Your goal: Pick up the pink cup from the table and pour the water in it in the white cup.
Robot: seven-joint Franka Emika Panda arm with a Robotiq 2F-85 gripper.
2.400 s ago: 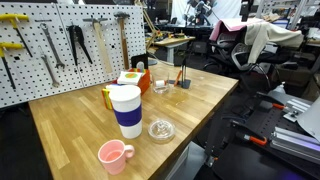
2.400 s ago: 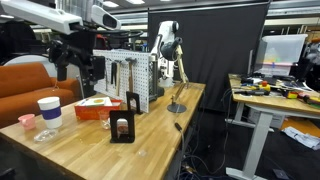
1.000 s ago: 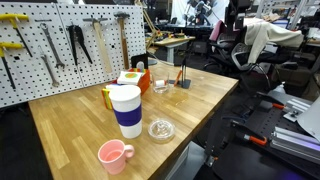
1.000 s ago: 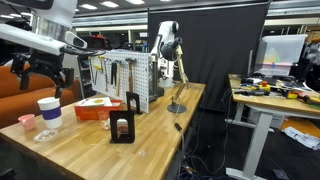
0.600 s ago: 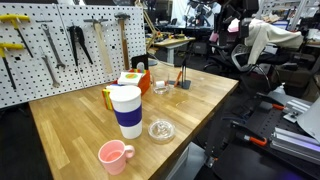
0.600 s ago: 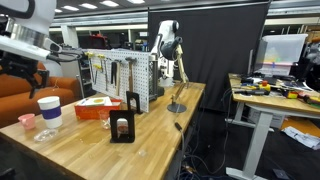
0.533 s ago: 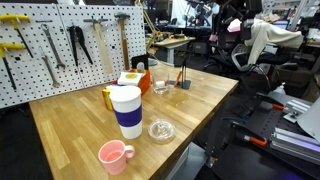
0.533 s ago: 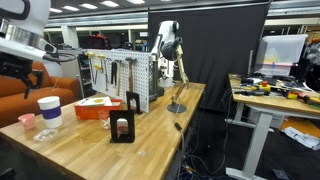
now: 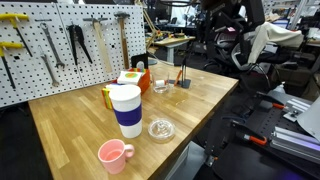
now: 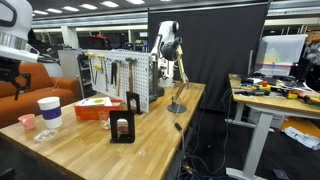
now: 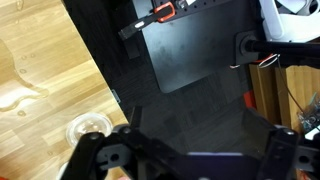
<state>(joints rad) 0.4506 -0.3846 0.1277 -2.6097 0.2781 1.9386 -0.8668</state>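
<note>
The pink cup [image 9: 113, 154] stands near the front edge of the table [image 9: 70, 125], handle to the right; it also shows in an exterior view [image 10: 26, 121]. The white cup [image 9: 126, 110] with its dark-blue band stands upright just behind it and shows in both exterior views [image 10: 49, 110]. My gripper [image 11: 190, 160] is open and empty, high in the air beyond the table's edge, looking down at the dark floor. Only a sliver of each cup shows at the bottom edge of the wrist view. My arm [image 10: 12, 38] hangs above and to the right of the cups.
A small clear glass dish [image 9: 161, 129] lies right of the white cup and shows in the wrist view [image 11: 88, 128]. A yellow-handled container [image 9: 107, 97] and an orange box [image 9: 131, 78] stand behind. A pegboard with tools [image 9: 60, 45] backs the table. A black holder [image 10: 123, 122] stands mid-table.
My arm has turned and come a little lower beyond the table's edge, and now shows dark at the top right of one exterior view. The cups and dish have not moved.
</note>
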